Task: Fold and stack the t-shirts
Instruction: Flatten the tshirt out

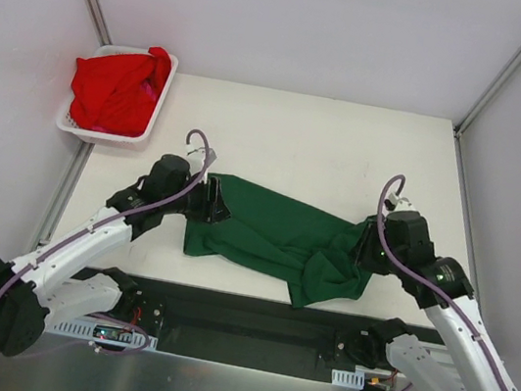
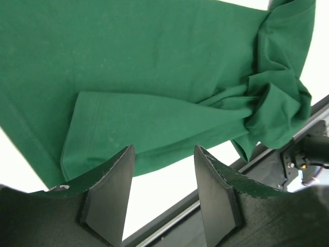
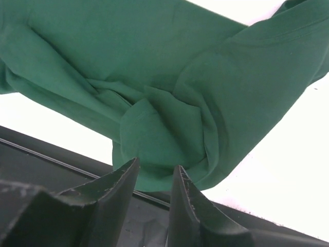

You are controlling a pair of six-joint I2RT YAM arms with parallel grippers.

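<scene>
Between parted left fingers and narrower right fingers, both empty, a green t-shirt lies rumpled.

1 green tee, red tees (qty unclear), 1 basket, 2 hands: L hand, R hand

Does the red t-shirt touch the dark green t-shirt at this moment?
Apart. The top view shows the red t-shirt in the white basket at the far left corner, the dark green t-shirt nearer the arms, bare table between them.
</scene>
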